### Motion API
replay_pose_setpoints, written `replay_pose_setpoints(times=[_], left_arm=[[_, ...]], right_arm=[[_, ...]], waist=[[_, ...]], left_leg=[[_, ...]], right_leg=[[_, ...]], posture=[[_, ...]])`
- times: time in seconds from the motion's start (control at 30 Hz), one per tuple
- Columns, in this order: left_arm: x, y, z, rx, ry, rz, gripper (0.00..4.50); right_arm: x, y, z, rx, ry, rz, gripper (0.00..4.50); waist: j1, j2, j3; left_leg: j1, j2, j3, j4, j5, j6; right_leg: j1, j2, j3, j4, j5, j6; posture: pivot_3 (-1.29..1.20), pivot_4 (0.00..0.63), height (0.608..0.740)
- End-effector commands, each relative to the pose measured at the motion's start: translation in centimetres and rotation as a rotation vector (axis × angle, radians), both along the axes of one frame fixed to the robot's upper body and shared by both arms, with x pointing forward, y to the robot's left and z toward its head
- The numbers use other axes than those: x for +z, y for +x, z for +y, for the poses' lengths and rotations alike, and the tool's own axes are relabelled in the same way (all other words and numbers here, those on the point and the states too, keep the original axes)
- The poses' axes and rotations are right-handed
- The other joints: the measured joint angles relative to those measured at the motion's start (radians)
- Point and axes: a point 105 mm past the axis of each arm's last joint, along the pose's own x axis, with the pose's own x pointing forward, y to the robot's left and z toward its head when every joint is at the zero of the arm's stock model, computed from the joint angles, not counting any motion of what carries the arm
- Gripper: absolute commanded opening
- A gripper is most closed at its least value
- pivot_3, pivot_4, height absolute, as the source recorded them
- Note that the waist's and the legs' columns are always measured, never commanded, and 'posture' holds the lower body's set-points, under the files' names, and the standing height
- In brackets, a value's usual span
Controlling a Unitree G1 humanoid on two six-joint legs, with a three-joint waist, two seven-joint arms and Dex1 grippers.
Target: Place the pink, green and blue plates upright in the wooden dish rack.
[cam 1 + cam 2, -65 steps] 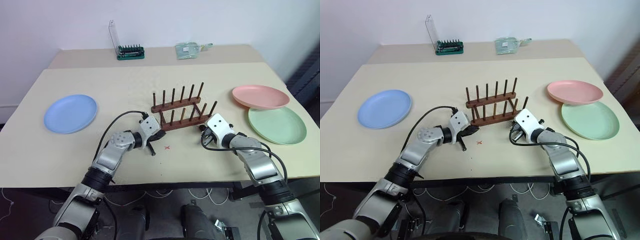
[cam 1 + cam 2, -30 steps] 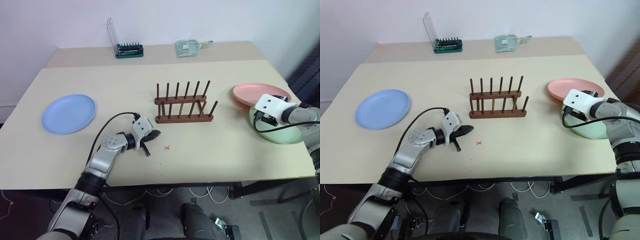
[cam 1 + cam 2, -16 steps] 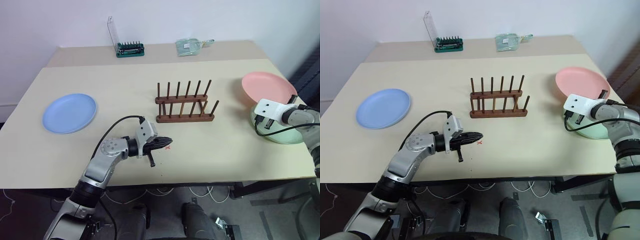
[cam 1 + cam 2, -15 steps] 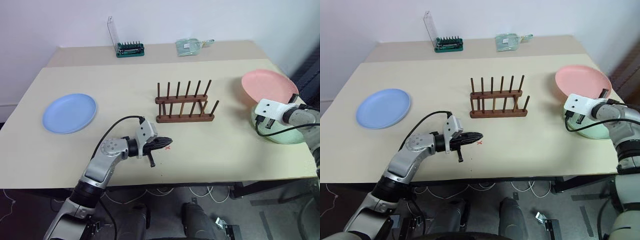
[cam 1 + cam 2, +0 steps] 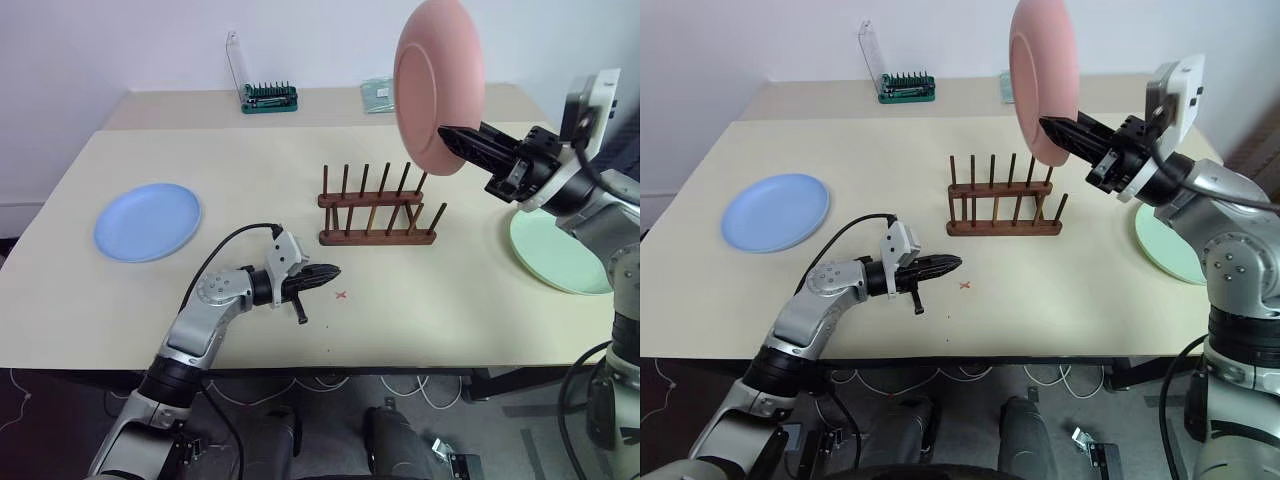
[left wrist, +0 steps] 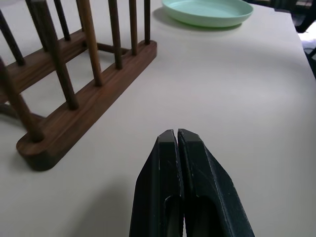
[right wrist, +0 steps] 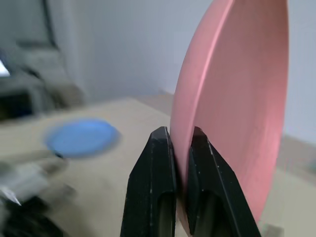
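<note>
Beige table (image 5: 150,300) carries the wooden dish rack (image 5: 377,205), whose pegs hold no plate yet. Right end effector (image 5: 1052,128) is closed on the rim of the pink plate (image 5: 437,85), held upright in the air above the rack. Left end effector (image 5: 330,271) is closed and empty, near the rack. Blue plate (image 5: 148,221) and green plate (image 5: 558,253) lie flat on opposite sides, so all three placements remain.

Pink plate (image 5: 438,85) now off the green plate (image 5: 560,255), upright in right gripper (image 5: 447,134).

Probably a lab: bare beige table (image 5: 200,330), white wall, cables underneath, bit holder (image 5: 268,96).
</note>
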Motion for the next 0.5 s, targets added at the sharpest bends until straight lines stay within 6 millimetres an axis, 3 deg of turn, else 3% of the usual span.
replay_pose_setpoints(times=[0.03, 0.33, 0.5], left_arm=[[1.2, -0.1, -0.2, -0.012, -0.027, -0.046, 0.03], [1.0, -0.8, 0.1, -0.003, -0.040, -0.036, 0.03], [1.0, -0.8, -0.1, -0.006, -0.042, -0.031, 0.03]], right_arm=[[0.6, 0.0, -0.6, -0.029, 0.029, 0.009, 0.01], [-2.2, 2.1, -3.5, -0.160, 0.096, 0.129, 0.01], [-3.6, 2.0, -3.4, -0.138, 0.108, 0.196, 0.01]], waist=[[0.003, 0.000, 0.000], [-0.001, 0.000, 0.000], [-0.002, 0.000, 0.000]], left_leg=[[0.000, 0.000, 0.000, 0.000, 0.000, 0.000], [0.000, 0.000, 0.001, -0.001, 0.000, 0.000], [0.000, 0.000, 0.002, -0.001, 0.000, 0.000]], right_leg=[[-0.001, 0.000, 0.000, 0.000, 0.000, 0.000], [-0.002, 0.000, 0.000, 0.001, 0.000, 0.000], [-0.002, 0.001, 0.000, 0.001, 0.000, 0.000]], posture=[[0.00, 0.150, 0.740], [0.00, 0.150, 0.740], [0.00, 0.150, 0.740]])
